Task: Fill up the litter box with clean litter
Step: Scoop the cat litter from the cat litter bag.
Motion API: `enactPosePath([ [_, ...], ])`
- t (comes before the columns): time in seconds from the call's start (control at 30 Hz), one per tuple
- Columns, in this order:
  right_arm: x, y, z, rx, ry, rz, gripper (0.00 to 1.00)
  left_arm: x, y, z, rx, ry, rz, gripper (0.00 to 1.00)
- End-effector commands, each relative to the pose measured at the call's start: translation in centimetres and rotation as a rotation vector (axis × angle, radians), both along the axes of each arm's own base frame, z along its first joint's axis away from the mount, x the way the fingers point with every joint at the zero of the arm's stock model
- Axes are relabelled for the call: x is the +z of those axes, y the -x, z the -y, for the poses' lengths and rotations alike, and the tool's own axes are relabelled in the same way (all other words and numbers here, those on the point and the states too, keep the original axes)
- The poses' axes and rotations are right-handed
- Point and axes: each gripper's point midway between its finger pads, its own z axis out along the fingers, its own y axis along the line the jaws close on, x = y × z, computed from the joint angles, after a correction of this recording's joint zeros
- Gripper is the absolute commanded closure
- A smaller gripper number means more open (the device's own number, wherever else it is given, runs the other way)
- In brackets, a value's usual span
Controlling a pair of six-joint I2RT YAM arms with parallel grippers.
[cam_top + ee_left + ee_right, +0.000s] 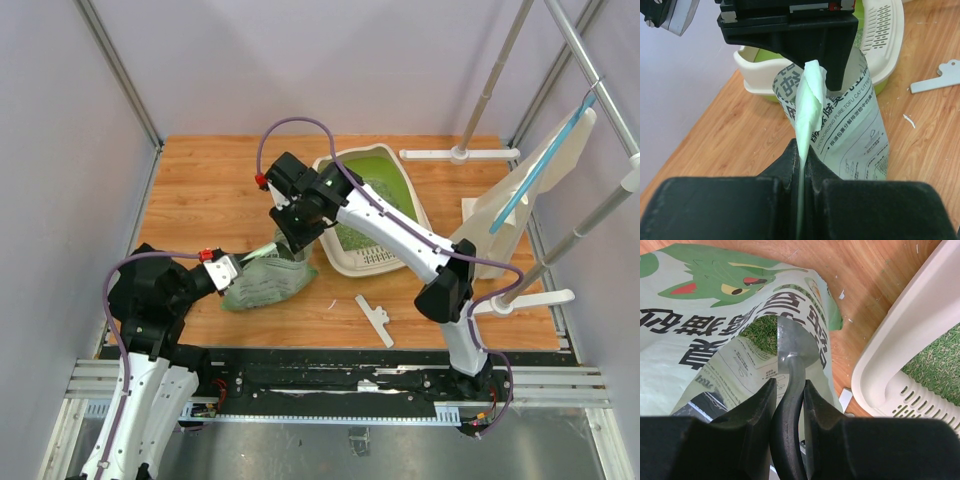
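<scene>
Your left jaws pinch the bag (pixel 855 135) edge shut. Your right jaws grip the scoop (pixel 796 347); the clean litter (pixel 757 330) lies just past them, inside the bag.

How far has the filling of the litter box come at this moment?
Done: some litter already lies in the litter box. In hand: the left jaws pinch the edge of the litter bag, and the right jaws hold a metal scoop dipped into its open mouth. Left: lift the scoop out and tip it into the box, probably several times more.
</scene>
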Motion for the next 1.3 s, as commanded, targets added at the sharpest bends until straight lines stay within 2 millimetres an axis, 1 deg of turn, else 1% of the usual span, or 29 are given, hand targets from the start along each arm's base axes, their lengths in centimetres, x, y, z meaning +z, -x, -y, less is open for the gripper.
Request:
enactPosePath([
  [0.0,3.8,-0.3,1.5,0.001,-0.047,0.076,0.99,4.6,0.0,0.2,-0.022,0.007,0.173,0.99],
  [0.03,4.1,-0.6,1.8,-0.011,-0.041,0.096,0.99,4.7,0.1,0.3,-0.023,0.012,0.175,0.99],
  [0.07,4.0,-1.0,2.2,-0.023,-0.025,0.111,0.99,4.8,0.0,0.3,-0.023,0.018,0.179,0.99],
  [0.1,4.8,-1.0,2.7,-0.031,-0.037,0.13,0.99,5.0,0.1,0.4,-0.026,0.029,0.179,1.0],
  [0.13,4.5,-1.1,2.8,-0.037,-0.033,0.131,0.99,5.1,0.2,0.4,-0.029,0.034,0.184,1.0],
  [0.2,3.2,-1.2,2.7,-0.039,-0.026,0.107,0.99,5.3,0.1,0.5,-0.031,0.039,0.188,1.0],
  [0.23,2.3,-1.0,2.3,-0.031,-0.035,0.075,0.99,5.3,0.1,0.5,-0.032,0.04,0.187,0.99],
  [0.33,0.1,0.6,0.5,0.016,-0.068,-0.063,0.99,5.5,0.2,0.5,-0.032,0.037,0.187,1.0],
  [0.4,-0.6,1.2,-0.2,0.027,-0.079,-0.113,0.99,5.4,0.4,0.3,-0.026,0.031,0.189,0.99],
  [0.47,-0.3,1.3,-0.5,0.032,-0.099,-0.122,0.99,5.2,0.5,0.0,-0.007,0.023,0.193,1.0],
  [0.53,0.4,1.5,-0.8,0.04,-0.142,-0.138,0.99,4.8,0.4,-0.3,0.011,0.015,0.191,0.99],
  [0.6,1.3,1.7,-1.1,0.041,-0.207,-0.18,0.99,4.6,0.3,-0.3,0.015,0.01,0.186,0.99],
  [0.63,1.2,1.7,-1.2,0.038,-0.231,-0.207,0.99,4.5,0.3,-0.3,0.014,0.008,0.184,1.0],
  [0.67,2.4,1.9,-1.2,0.036,-0.279,-0.216,0.99,4.6,0.3,-0.2,0.009,0.008,0.185,0.99],
  [0.73,3.6,2.3,-1.4,0.039,-0.367,-0.273,0.99,4.6,0.3,-0.1,-0.001,0.008,0.182,1.0],
  [0.77,3.9,2.6,-1.5,0.037,-0.404,-0.301,0.99,4.7,0.3,-0.1,-0.002,0.008,0.183,1.0],
  [0.8,4.5,2.5,-1.7,0.038,-0.446,-0.303,0.99,4.7,0.3,-0.1,-0.002,0.008,0.185,1.0],
  [0.93,6.2,2.0,-1.0,0.013,-0.548,-0.33,0.99,4.7,0.5,-0.1,0.0,0.007,0.187,1.0],
  [1.1,7.2,1.7,0.0,-0.019,-0.582,-0.338,0.99,4.6,0.7,-0.4,0.014,0.006,0.191,1.0],
  [1.27,7.3,1.6,0.0,-0.037,-0.583,-0.344,0.99,4.6,1.0,-0.5,0.021,0.004,0.2,0.99],
])
